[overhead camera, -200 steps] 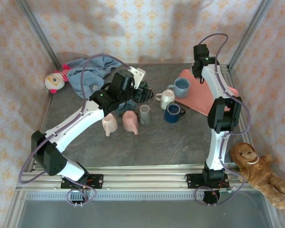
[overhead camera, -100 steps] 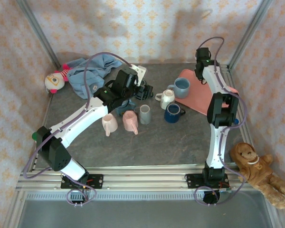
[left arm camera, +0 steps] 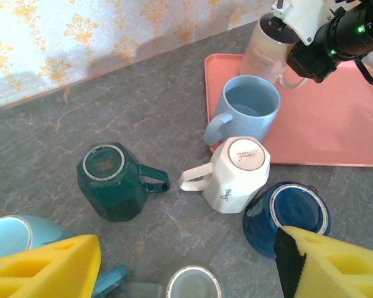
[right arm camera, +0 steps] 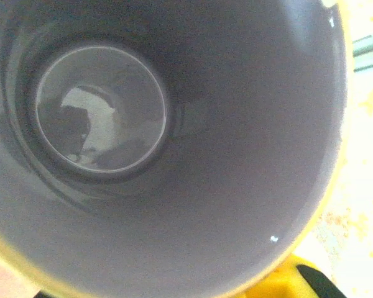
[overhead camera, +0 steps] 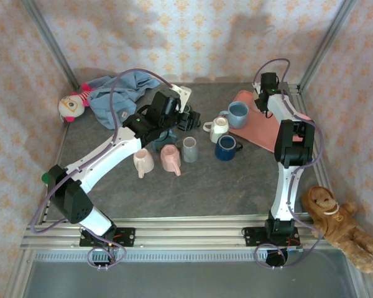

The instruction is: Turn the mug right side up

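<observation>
- Cream mug (left arm camera: 264, 53), the one I am turning, sits at the far end of the pink tray (left arm camera: 336, 124), mouth up and base toward the tray. I cannot tell whether the base actually touches the tray.
- My right hand (left arm camera: 281, 23) is closed on the mug's rim from above. My right wrist view looks straight down the grey inside to the round bottom, with one yellow pad (right arm camera: 292, 279) at the lower edge of the rim.
- My left hand (left arm camera: 186, 254) is open and holds nothing. Its yellow foam pads (left arm camera: 43, 270) are spread wide above the cluster of mugs on the grey surface (overhead camera: 224, 186).
- Ahead of that hand, a dark green mug (left arm camera: 109, 180) stands upside down with its handle pointing right.
- Just beside it, a white mug (left arm camera: 239, 171) is also bottom up, with its handle toward the green one.
- A light blue mug (left arm camera: 252, 105) stands mouth up at the near corner of the tray, behind the white mug and well short of the cream one.
- A navy mug (left arm camera: 286, 217) is close against the white mug on its near right, with its base showing.
- A grey mug (overhead camera: 190, 149) stands nearest my left hand, between the pads. I cannot tell which way up it is.
- Two pink mugs (overhead camera: 171, 158) lie side by side on the surface, to the left of the grey one.
- At the back left corner, a doll (overhead camera: 71, 105) lies against a crumpled blue cloth (overhead camera: 118, 93).
- A stuffed monkey (overhead camera: 336, 217) lies outside the frame rail, near the base of my right arm.
</observation>
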Robot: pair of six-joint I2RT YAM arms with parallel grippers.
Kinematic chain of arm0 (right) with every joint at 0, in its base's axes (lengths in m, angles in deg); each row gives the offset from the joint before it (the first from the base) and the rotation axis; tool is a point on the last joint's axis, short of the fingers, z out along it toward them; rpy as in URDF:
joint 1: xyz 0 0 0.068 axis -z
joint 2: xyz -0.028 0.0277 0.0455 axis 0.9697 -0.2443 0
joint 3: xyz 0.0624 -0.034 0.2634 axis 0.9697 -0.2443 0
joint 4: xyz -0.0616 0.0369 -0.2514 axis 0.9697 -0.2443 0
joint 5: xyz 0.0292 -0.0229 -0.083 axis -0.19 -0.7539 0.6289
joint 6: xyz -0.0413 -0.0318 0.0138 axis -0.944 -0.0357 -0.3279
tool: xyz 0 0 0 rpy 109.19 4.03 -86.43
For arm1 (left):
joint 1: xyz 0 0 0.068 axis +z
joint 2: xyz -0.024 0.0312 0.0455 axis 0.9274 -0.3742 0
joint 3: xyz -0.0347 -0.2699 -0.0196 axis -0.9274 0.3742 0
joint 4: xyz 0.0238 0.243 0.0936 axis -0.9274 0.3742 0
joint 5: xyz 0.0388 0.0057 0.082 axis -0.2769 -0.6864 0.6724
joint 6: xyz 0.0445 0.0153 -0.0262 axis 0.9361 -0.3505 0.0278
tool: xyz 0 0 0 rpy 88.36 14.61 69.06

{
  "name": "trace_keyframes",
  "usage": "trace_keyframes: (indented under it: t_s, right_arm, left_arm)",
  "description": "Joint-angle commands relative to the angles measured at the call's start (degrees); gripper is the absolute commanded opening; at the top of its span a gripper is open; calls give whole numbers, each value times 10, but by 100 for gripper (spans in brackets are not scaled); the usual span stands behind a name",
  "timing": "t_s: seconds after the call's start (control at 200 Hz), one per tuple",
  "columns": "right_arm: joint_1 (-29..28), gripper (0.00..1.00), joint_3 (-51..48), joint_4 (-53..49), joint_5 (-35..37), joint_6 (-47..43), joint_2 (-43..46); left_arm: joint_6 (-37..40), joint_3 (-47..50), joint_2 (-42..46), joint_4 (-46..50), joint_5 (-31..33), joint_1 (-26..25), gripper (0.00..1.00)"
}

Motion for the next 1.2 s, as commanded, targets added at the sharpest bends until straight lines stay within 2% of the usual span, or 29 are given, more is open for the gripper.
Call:
trace_keyframes:
  t_s: [0.0,0.28,0.445,0.636,1.001,1.196]
  right_arm:
    - [4,0,0,50,-35,-29,38]
    - [4,0,5,37,-46,-29,40]
    - [4,0,-18,49,-87,-39,51]
    - [4,0,12,18,-127,-59,38]
    - [2,0,21,8,-164,-65,43]
    - [-4,21,11,14,-153,-59,51]
  left_arm:
    - [-13,3,8,-13,-1,3,75]
    - [-13,15,8,-23,-9,3,75]
    - [-10,0,-6,-16,-13,3,75]
    - [-17,-6,-16,-18,-22,3,74]
    - [-17,-5,-20,-22,-24,4,74]
    - [-20,-5,-22,-24,-29,3,74]
